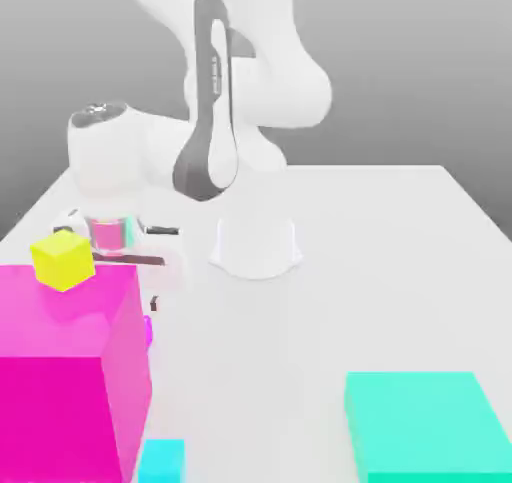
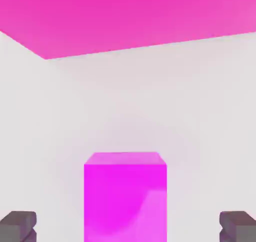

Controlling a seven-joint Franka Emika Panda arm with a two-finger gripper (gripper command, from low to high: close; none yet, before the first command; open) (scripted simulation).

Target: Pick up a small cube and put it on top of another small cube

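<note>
Looking down from the hand view, the claw (image 2: 128, 227) stands wide open: its two dark fingertips (image 2: 18, 226) sit at either side with the small magenta cube (image 2: 125, 196) between them, a clear gap of white table (image 2: 125, 100) on each flank, so nothing is gripped. Beyond the cube, further from the claw, the big magenta block (image 2: 130, 15) fills the far edge.

The exterior view gives what the hand camera cannot. There the arm (image 1: 215, 101) bends down toward the exterior view's left, and the claw (image 1: 150, 301) hangs low just beside the big magenta block (image 1: 60, 371), largely hidden by it. A sliver of the small magenta cube (image 1: 148, 329) peeks out at the block's edge, right under the claw. The yellow cube (image 1: 63, 260) rests on top of the block, higher than the claw and just beside the hand. A small cyan cube (image 1: 161, 460) and a large teal block (image 1: 425, 426) lie well apart from the claw.
</note>
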